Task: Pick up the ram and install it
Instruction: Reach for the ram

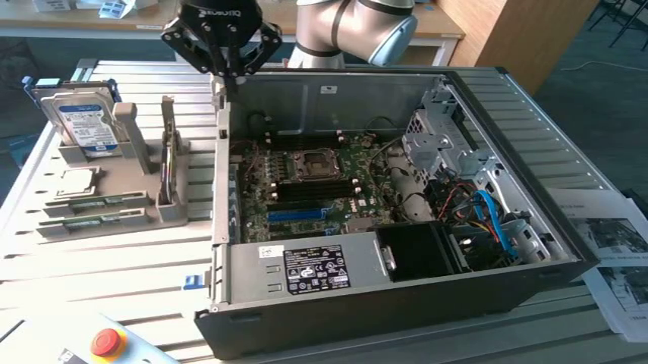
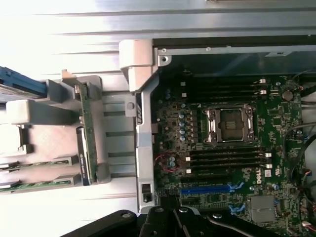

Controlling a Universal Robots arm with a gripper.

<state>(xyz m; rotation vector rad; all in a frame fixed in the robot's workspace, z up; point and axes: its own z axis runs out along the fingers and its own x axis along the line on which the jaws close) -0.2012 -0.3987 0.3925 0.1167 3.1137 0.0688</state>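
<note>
Hovering over the computer case's far corner, claw pinched shut, nothing in it. Ram stick stands on edge in the grey rack just outside the case wall. Likely light, stiff, fragile; best pinched across the flat faces near the top edge.

- The ram is a long, thin green board with a darker stretch along part of its length.
- It stands upright on one long edge, held in a narrow slot of the grey holder.
- It sits in one of the holder's front slots, crosswise to the case wall.
- It is outside the case, not yet installed.
- In the wrist view its top edge shows as a narrow green line.
</note>
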